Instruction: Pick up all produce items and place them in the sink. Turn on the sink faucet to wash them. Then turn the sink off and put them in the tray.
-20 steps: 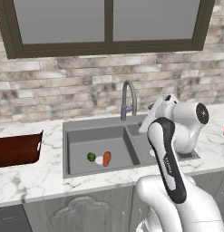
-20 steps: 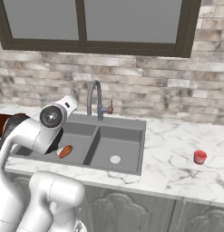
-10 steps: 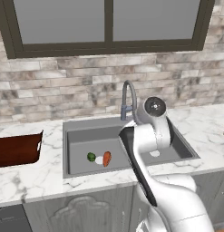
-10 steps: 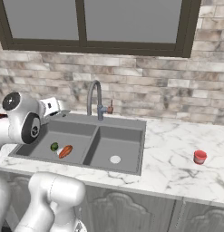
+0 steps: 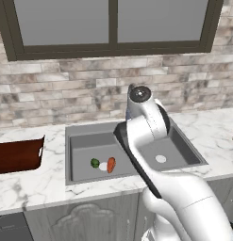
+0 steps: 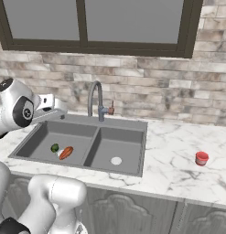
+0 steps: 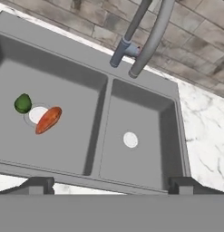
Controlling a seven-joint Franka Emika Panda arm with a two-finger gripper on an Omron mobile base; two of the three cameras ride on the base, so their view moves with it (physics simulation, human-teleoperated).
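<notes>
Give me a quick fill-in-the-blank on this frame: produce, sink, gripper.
1. The orange-red vegetable and the green fruit both lie in the ____ basin of the sink in the right base view.
2. They lie on either side of that basin's pale round ____.
3. The gripper is ____ and holds nothing.
4. The red cup stands on the ____.

Missing words: left; drain; open; counter

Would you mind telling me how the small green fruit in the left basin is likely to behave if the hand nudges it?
The green fruit looks round and smooth, so it would probably roll on the flat floor of the sink. It lies by the drain, with the orange vegetable on the drain's other side, which might stop it. It seems small, so likely light.
</notes>
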